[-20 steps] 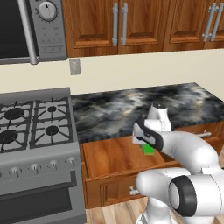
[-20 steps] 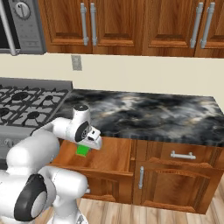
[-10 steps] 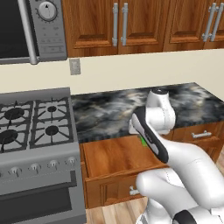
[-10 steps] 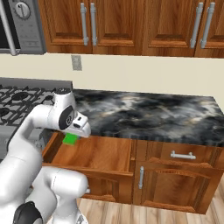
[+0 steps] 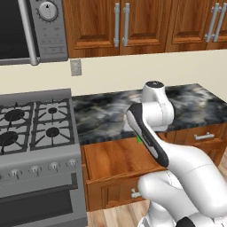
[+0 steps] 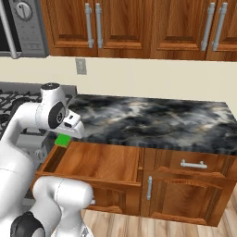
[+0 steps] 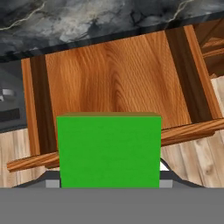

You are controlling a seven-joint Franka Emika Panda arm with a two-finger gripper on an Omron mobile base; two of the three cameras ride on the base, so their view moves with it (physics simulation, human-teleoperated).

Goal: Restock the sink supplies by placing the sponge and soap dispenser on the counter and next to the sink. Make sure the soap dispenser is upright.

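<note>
I have the sponge (image 7: 109, 151) clamped in the gripper (image 6: 69, 133); in the hand view the green block covers the fingertips, so I judge the jaws are closed to its width, though I cannot see the pads themselves. I hold it above the open drawer (image 6: 99, 162), near the drawer's stove-side wall in the right base view, clear of the wood. In the left base view only a sliver of green (image 5: 139, 139) peeks out behind my forearm.

Below the sponge the drawer's wooden floor looks bare. Its front rim and two side walls are the edges to mind, and the lip of the counter (image 6: 152, 118) overhangs the drawer's back, so I want to rise before I travel forward.

Beyond that lip the black marbled slab is broad and free of clutter, running to the wall with the outlet (image 6: 81, 66). The stove (image 5: 35, 122) borders it on one side. I see neither sink nor soap dispenser from here.
</note>
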